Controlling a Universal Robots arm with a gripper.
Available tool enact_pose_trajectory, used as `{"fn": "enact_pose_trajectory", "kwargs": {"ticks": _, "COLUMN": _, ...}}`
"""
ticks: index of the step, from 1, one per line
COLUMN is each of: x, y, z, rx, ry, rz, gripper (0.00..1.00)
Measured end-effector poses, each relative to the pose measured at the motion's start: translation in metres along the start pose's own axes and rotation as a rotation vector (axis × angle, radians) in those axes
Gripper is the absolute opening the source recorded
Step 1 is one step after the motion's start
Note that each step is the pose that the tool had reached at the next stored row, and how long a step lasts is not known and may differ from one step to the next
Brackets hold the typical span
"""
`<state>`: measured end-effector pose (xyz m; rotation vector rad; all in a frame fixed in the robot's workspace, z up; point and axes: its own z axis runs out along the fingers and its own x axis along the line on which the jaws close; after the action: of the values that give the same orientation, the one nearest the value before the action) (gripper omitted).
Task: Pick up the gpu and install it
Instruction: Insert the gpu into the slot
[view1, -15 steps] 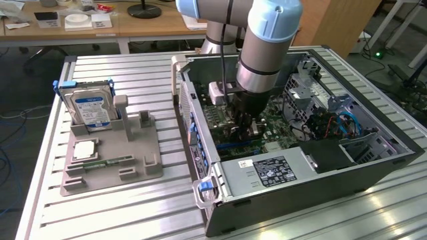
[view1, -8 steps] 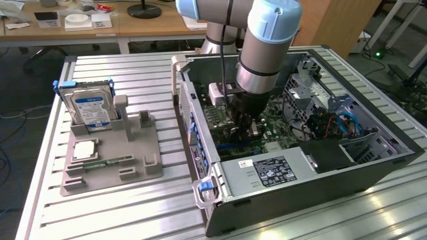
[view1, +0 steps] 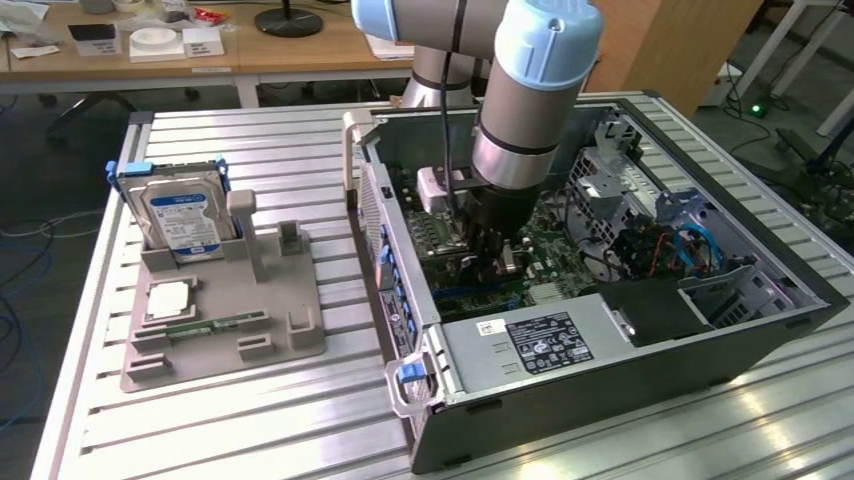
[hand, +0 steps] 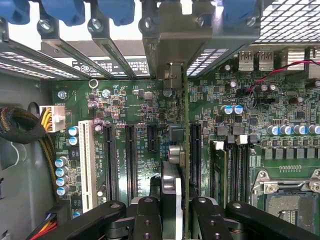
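Black card, the gpu (hand: 184, 150), sits edge-on in my closed claw (hand: 172, 210); my arm (view1: 527, 110) points straight down into one open computer case (view1: 747, 330).

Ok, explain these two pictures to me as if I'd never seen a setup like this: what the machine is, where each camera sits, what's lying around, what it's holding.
The machine is a grey and light-blue robot arm with a black gripper at its tip. One picture comes from a camera standing off to the side. The other comes from a camera on the arm's wrist, looking past the gripper's black fingers.

On the ribbed metal table lies an open black computer case with its green motherboard showing. On the exterior view's left is a grey plastic parts holder carrying a silver hard drive with a blue-white label.

The gripper is shut on a thin flat black card with a silvery bracket, the gpu, held edge-on, low over the motherboard's long black slots.
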<state>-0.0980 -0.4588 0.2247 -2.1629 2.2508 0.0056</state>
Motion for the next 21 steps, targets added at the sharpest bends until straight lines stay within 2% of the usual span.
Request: {"fn": "enact_pose_trajectory", "kwargs": {"ticks": 21, "x": 0.0001, "y": 0.0000, "z": 0.0023, "rx": 0.0001, "ry": -0.0001, "rz": 0.000, "gripper": 0.28}}
